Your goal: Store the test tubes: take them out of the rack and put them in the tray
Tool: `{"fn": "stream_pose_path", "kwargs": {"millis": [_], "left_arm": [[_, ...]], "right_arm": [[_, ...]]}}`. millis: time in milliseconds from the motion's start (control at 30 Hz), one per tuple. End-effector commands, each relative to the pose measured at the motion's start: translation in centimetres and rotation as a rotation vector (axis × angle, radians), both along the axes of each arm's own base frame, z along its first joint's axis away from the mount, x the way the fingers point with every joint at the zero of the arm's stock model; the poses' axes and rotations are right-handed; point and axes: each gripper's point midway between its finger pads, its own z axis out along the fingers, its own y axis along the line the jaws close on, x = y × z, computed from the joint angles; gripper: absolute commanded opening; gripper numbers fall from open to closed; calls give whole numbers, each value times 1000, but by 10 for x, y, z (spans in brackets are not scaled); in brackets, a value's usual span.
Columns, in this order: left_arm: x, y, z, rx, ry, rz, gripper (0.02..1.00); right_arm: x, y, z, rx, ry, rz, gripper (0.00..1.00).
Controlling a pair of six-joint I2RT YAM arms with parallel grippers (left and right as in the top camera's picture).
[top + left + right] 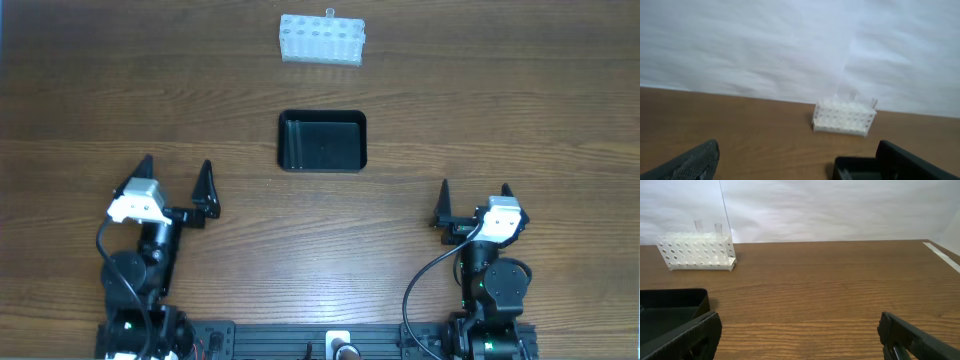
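Showing two open grippers, well apart from the rack (321,40).
The left gripper (177,161) and right gripper (475,185) hold nothing, fingers spread wide. Some test tubes (718,228) stand in the white rack, others lie in the black tray. The black tray (322,141) sits between the rack and the arms.

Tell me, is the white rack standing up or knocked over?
Standing up. The rack sits flat on the table, and two clear test tubes poke straight up from its top.
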Motion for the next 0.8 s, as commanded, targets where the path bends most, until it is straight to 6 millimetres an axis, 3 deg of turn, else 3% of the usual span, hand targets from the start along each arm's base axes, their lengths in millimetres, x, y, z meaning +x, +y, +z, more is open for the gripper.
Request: {"fn": "stream_pose_path", "kwargs": {"millis": [33,233,800], "left_arm": [[-6,-2,-27,20,41,-18,998],[-15,0,-62,31,175,-14,1000],[-16,0,-55,28,146,-11,1000]], "right_arm": [[0,0,-2,7,-1,1,991],[0,0,-2,7,-1,1,993],[0,0,-2,7,-1,1,991]]}}
